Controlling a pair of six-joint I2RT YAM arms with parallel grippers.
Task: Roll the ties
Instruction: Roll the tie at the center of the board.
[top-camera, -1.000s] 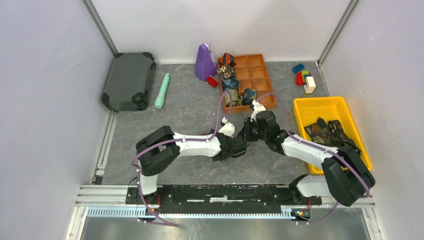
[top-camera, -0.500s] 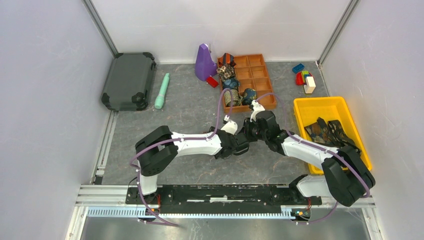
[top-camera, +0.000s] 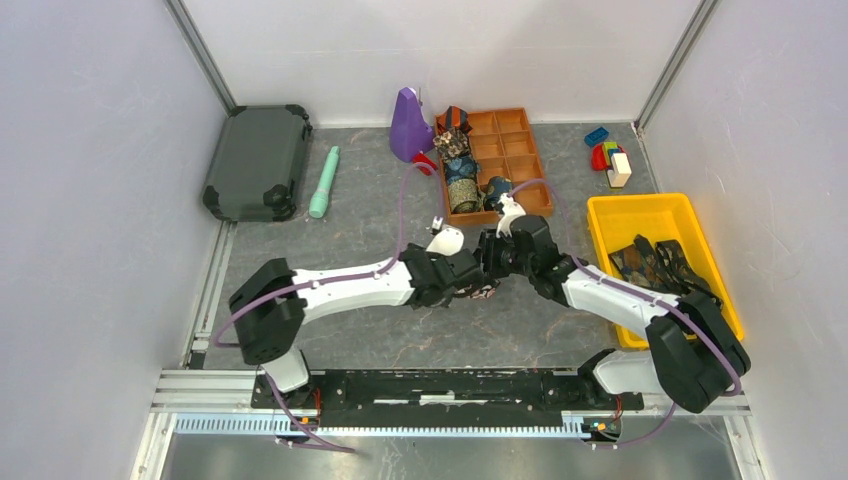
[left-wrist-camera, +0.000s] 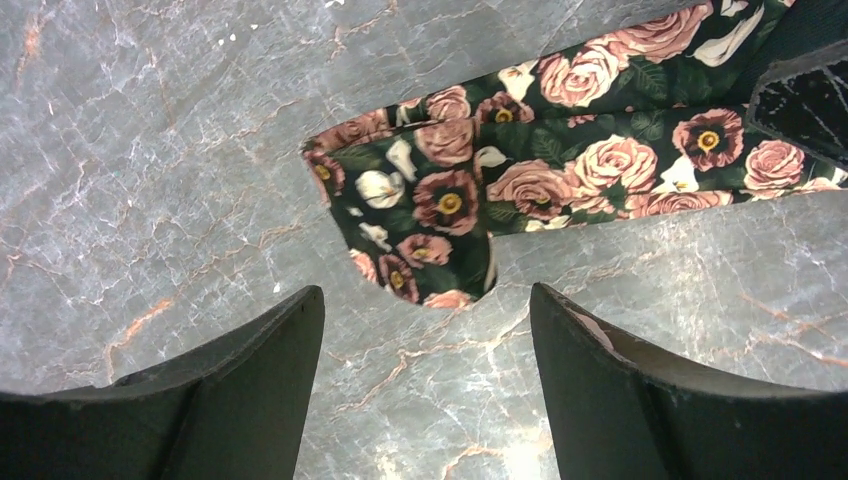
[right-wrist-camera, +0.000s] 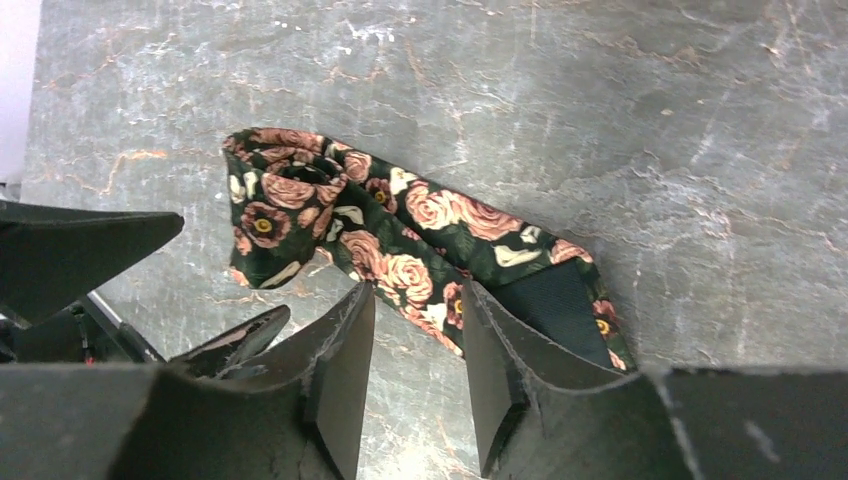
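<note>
The left gripper (left-wrist-camera: 425, 300) stands wide open with nothing held, its two dark fingers (left-wrist-camera: 240, 385) set well apart over the grey marbled table (left-wrist-camera: 150, 150). Just ahead of the gap lies the doubled-over end of a rose-patterned tie (left-wrist-camera: 560, 170), dark fabric with pink and cream blooms. In the left wrist view the tie's long axis runs from that end up and away to the right, where a dark finger of the other arm hovers above it. The right gripper (right-wrist-camera: 417, 290) has its fingers drawn close, leaving only a narrow gap with tie fabric showing in it; whether they actually pinch the cloth cannot be told. In the right wrist view the strip lies flat on the table on a diagonal, its curled end at the upper left and its plain dark underside turned up at the lower right. From above, both wrists meet near the table's middle and hide most of the tie. Beyond them an orange-brown compartment tray (top-camera: 515, 150) holds rolled ties (top-camera: 461, 195), and a yellow bin (top-camera: 650, 212) at the right holds loose ties (top-camera: 655, 262).
</note>
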